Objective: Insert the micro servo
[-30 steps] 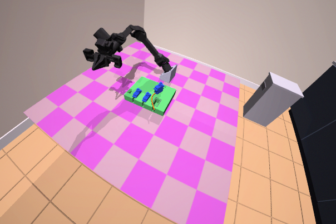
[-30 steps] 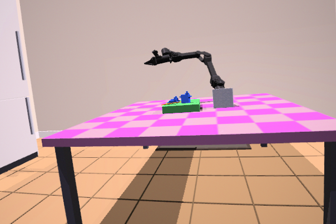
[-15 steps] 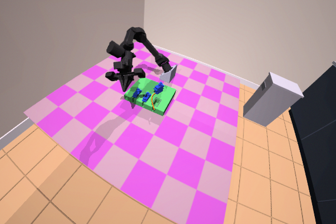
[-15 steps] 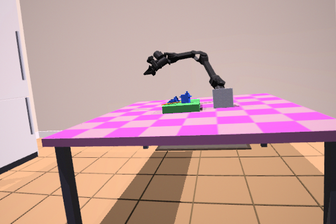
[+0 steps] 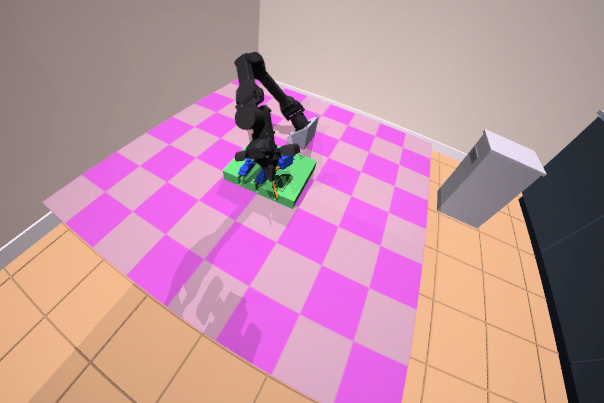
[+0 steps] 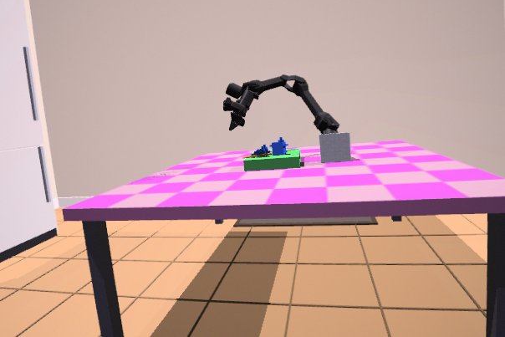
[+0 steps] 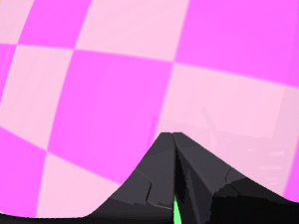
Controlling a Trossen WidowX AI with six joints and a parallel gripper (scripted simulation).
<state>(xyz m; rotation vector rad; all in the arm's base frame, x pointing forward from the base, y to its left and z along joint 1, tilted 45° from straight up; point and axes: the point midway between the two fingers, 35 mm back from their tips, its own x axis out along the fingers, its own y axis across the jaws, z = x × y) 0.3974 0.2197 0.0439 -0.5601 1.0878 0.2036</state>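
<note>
The green deck [image 5: 303,173] [image 6: 272,163] lies on the table. The loose blue servo [image 5: 285,163] [image 6: 278,147] stands on top of it, shaft side up, beside the marked pocket [image 5: 283,182], which looks dark and empty. The servo's orange cable [image 5: 275,190] runs over the deck to its front edge, partly hidden by the gripper. My gripper [image 5: 271,179] [image 6: 231,129] [image 7: 169,142] is shut and empty, pointing down at a slant, well above the deck in the exterior view. The wrist view shows the closed fingertips over the checkered top; the servo is out of that view.
Two other blue servos [image 5: 245,167] [image 5: 261,177] sit in the deck's left part, low in their pockets. The arm's grey base block [image 5: 303,136] [image 6: 334,147] stands behind the deck. The checkered table [image 5: 320,299] [image 6: 293,191] extends around it.
</note>
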